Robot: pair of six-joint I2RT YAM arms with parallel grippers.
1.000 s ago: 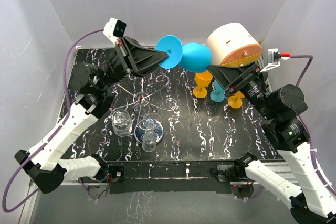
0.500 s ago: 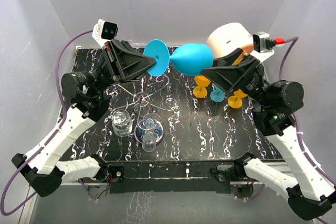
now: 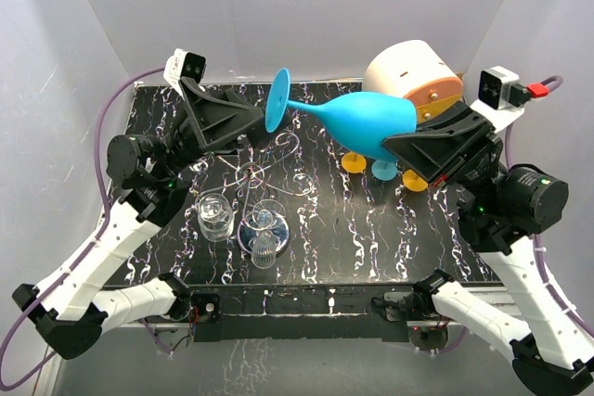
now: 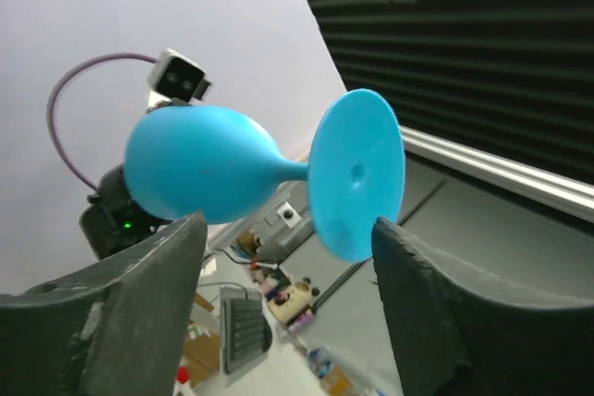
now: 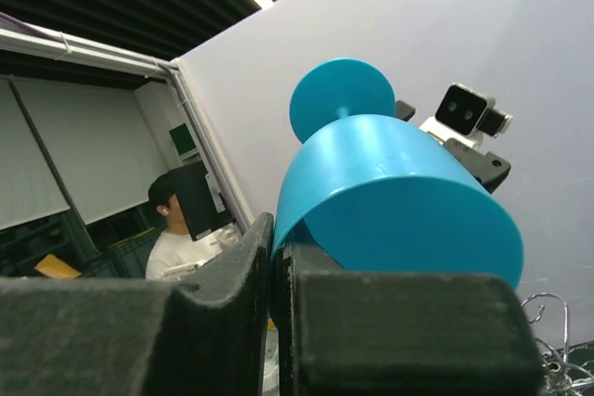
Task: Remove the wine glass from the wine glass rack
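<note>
A blue wine glass [image 3: 371,122] hangs on its side high above the table, its foot [image 3: 277,99] pointing left. My right gripper [image 3: 408,146] is shut on the bowl's rim, the wall pinched between its fingers; in the right wrist view the wine glass [image 5: 399,192] sits just above that gripper [image 5: 278,238]. My left gripper [image 3: 255,120] stands open beside the foot. The left wrist view shows the wine glass [image 4: 200,173] beyond my left gripper [image 4: 288,229], its foot close by the right fingertip. The silver wire wine glass rack [image 3: 269,169] stands below on the table.
Clear glasses [image 3: 215,215] stand front left, one [image 3: 264,246] by the rack's round base. Small orange [image 3: 357,159] and teal [image 3: 383,170] goblets stand under the blue bowl. A cream drum with an orange face [image 3: 413,76] sits at the back right. White walls enclose the table.
My left gripper has opened and let go of the glass's foot. My right gripper has shut on the bowl's rim, and the glass has shifted right.
</note>
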